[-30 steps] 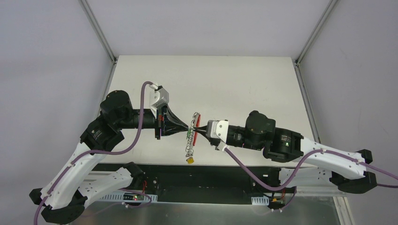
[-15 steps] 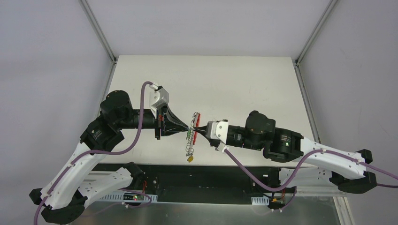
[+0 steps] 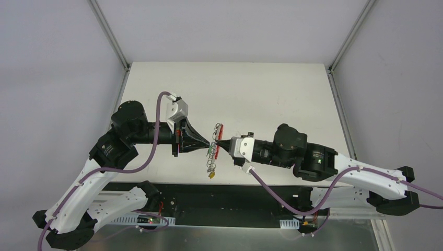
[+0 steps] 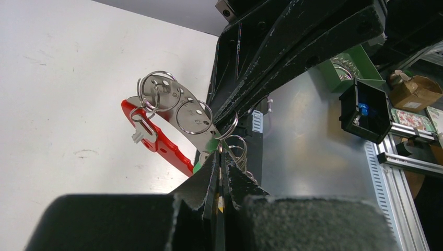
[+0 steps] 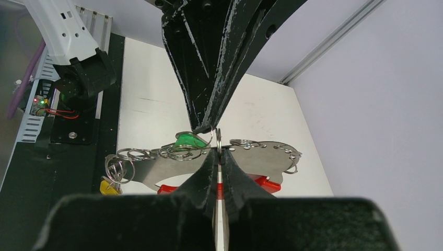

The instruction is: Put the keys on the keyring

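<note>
The keyring (image 3: 216, 137) is held in the air between both grippers, above the table's near edge. Its grey metal plate (image 5: 261, 157) carries a row of silver wire rings, with the red part (image 5: 264, 184) below. My left gripper (image 4: 220, 155) is shut at the green-tagged key (image 5: 187, 140), pinching a thin wire ring beside the plate (image 4: 193, 112). My right gripper (image 5: 218, 151) is shut on one upright wire ring (image 5: 218, 137) of the keyring. A yellow-tagged key (image 5: 107, 185) hangs from rings at the plate's low end, also in the top view (image 3: 211, 175).
The white table (image 3: 271, 99) lies under and behind the keyring. A black strip and metal tray (image 3: 224, 198) run along its near edge between the arm bases. Purple cables (image 3: 156, 141) loop by both arms.
My right gripper has not moved. The keyring has tilted slightly, and the hanging yellow tag has risen a bit.
</note>
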Robot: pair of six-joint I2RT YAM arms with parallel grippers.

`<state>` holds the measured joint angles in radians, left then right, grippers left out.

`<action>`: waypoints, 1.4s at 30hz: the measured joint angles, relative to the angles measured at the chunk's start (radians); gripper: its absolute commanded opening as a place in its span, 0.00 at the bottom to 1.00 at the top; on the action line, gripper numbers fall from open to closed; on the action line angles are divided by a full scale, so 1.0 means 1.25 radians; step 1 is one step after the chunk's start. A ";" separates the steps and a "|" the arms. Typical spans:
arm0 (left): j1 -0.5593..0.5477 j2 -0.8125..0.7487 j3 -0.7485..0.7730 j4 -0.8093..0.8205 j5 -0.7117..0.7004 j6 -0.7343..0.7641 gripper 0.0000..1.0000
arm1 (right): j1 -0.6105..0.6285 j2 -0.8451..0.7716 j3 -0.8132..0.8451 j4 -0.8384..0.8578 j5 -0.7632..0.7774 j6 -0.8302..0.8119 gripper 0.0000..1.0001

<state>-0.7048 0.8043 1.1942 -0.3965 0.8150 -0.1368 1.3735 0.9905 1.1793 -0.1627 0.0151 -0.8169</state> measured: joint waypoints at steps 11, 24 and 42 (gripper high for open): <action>0.000 -0.001 0.000 0.000 0.011 0.000 0.00 | 0.003 0.000 -0.001 0.001 -0.017 -0.018 0.00; 0.000 -0.002 0.000 -0.004 0.018 0.001 0.00 | 0.003 0.000 -0.011 0.002 -0.040 -0.048 0.00; 0.000 -0.009 0.000 -0.003 0.018 0.006 0.00 | 0.004 0.002 -0.036 0.005 -0.046 -0.048 0.00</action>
<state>-0.7048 0.7925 1.1942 -0.4004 0.8379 -0.1291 1.3788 0.9924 1.1347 -0.1566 -0.0429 -0.8764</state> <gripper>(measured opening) 0.003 0.009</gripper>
